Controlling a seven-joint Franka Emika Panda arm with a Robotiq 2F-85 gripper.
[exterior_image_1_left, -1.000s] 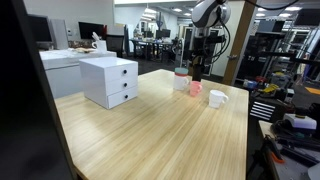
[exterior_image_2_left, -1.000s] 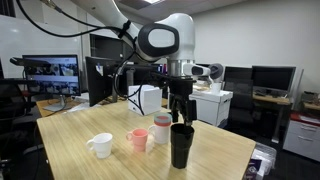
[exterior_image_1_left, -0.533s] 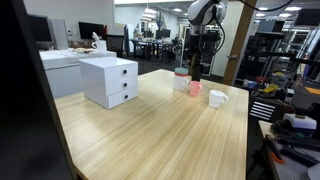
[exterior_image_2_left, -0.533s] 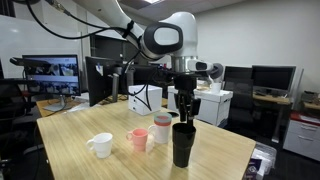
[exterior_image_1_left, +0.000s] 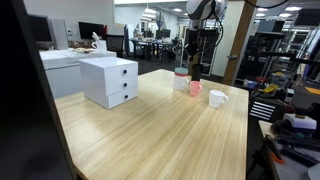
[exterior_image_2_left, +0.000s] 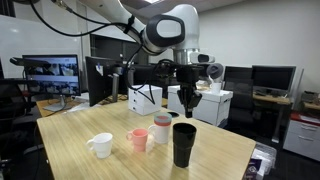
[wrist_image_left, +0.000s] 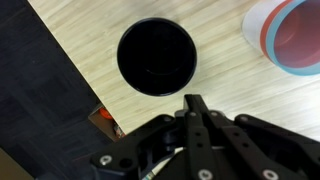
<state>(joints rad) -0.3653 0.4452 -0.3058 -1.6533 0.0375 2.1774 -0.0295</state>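
Office lab, monitors behind; wood-grain desk (exterior_image_1_left: 150, 130) carries the cups. Fingers (exterior_image_2_left: 187, 110) pressed together, tips meeting, nothing between them; they hang pointing down above the black cup (exterior_image_2_left: 183, 143), apart from its rim, touching nothing. Black cup upright, close to a desk corner; in the wrist view the desk edge runs just beside it, dark carpet beyond. Banded cup (exterior_image_2_left: 161, 129) just beside it, inward; pink cup (exterior_image_2_left: 138, 139) and white mug (exterior_image_2_left: 101, 145) further along; drawer unit (exterior_image_1_left: 109, 80) well apart, near the opposite edge.
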